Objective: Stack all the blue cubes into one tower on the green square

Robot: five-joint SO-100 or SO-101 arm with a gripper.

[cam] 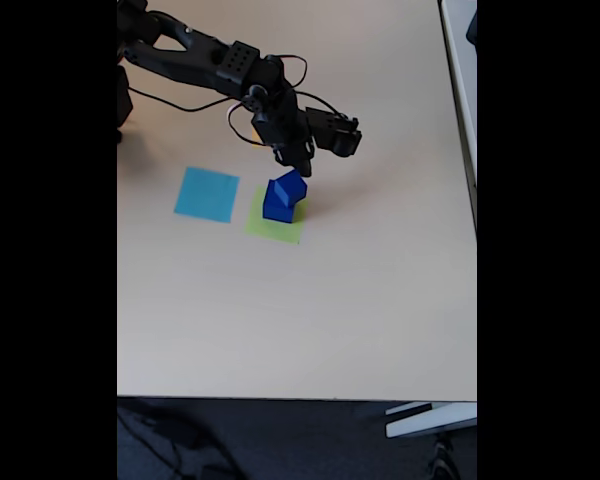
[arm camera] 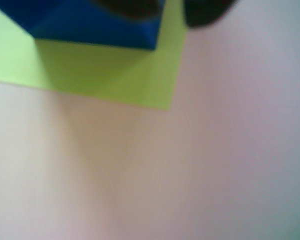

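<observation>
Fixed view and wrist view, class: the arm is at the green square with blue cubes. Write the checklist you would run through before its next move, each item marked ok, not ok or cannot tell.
1. Blue cubes sit on the green square, fixed view: ok.
2. Stack is straight: not ok; the upper cube looks tilted or twisted against the lower one.
3. Bottom cube lies within the square's edges, wrist view: ok; green shows below and beside it.
4. Gripper open or shut: cannot tell; its fingers merge with the cube top.
5. Both cubes stacked: ok; two levels are distinguishable.
6. Light-blue square stays bare: ok.
</observation>
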